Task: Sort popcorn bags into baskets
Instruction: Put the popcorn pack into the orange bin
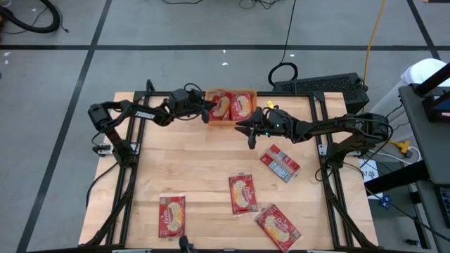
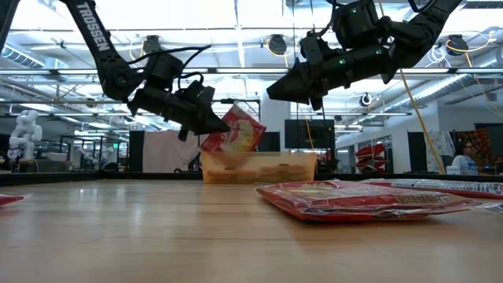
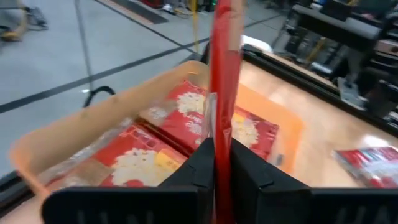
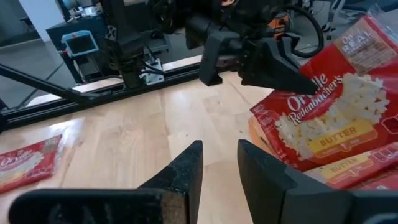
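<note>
A red popcorn bag (image 2: 236,130) hangs tilted over the near-left edge of the orange bin (image 1: 231,124), pinched at its edge by the left gripper (image 1: 204,109), whose jaws are closed tight on the thin packet; the left wrist view shows the bag (image 3: 224,68) edge-on, rising from between the two dark fingers (image 3: 196,168). The bin (image 3: 112,106) stands at the far middle of the counter (image 1: 190,161) and already holds several red bags (image 1: 239,107) lying flat side by side. The right gripper (image 1: 251,129) hovers just beside the bin's right side, above the counter, its jaws narrowly apart and holding nothing; in the right wrist view the gap between its fingers (image 4: 186,165) shows bare wood, with the held bag (image 4: 329,121) and the left gripper (image 4: 261,59) just ahead. Four more bags lie flat on the counter nearer the front: one right of centre (image 1: 280,162), showing a partly grey face, one in the middle (image 1: 242,193), one at the front right (image 1: 278,225) and one at the front left (image 1: 171,216). In the low view the nearest bag (image 2: 354,198) lies flat in front of the bin (image 2: 259,167).
</note>
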Motion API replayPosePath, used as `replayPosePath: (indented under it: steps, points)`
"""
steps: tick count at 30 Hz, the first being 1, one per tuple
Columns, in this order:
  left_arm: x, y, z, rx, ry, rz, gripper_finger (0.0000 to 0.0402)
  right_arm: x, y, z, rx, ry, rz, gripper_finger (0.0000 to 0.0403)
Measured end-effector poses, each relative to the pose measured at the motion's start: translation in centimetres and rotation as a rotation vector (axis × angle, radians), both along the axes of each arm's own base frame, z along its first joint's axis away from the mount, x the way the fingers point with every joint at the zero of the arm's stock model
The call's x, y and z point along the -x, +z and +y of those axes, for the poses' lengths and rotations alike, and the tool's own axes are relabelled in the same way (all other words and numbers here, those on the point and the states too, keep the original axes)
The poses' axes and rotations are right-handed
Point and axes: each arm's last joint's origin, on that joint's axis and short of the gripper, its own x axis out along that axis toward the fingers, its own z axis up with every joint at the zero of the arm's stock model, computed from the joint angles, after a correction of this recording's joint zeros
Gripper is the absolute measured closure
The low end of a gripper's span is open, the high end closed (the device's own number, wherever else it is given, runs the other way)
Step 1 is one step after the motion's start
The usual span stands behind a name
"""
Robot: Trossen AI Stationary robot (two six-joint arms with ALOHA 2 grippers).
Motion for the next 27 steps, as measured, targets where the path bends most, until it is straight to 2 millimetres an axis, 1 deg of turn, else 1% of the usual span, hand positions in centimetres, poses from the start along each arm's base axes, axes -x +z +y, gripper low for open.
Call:
replayPosePath:
  steps: [3, 6, 9, 13, 16, 20, 23, 27]
  points:
    - [0.0, 0.0, 0.1, -0.007, 0.084, 0.008, 0.0341, 0.0, 0.1, 0.0, 0.004, 0.0, -0.014, 0.0309]
    - [0.1, 0.0, 0.2, 0.021, 0.152, -0.003, 0.0332, 0.0, 0.2, 0.0, 0.006, 0.0, -0.021, 0.0309]
    - [-0.1, -0.1, 0.0, 0.057, 0.198, -0.018, 0.0337, -0.1, 0.3, 0.0, 0.007, 0.0, -0.027, 0.0309]
    - [-0.4, -0.1, -0.5, 0.054, 0.245, -0.015, 0.0353, -0.1, 0.3, 0.0, 0.01, 0.0, -0.027, 0.0309]
    - [-0.6, -0.1, -0.8, 0.057, 0.311, -0.022, 0.0363, -0.1, 0.2, 0.0, 0.011, 0.001, -0.024, 0.0309]
    - [-0.7, -0.1, -1.0, 0.069, 0.384, -0.038, 0.0367, 0.0, 0.2, 0.0, 0.028, 0.004, -0.02, 0.031]
    - [-0.8, -0.1, -1.2, 0.077, 0.388, -0.043, 0.0354, 0.0, 0.2, 0.0, 0.031, 0.005, -0.019, 0.031]
    - [-0.8, -0.1, -1.3, 0.096, 0.403, -0.048, 0.0313, 0.0, 0.2, 0.0, 0.037, 0.008, -0.012, 0.031]
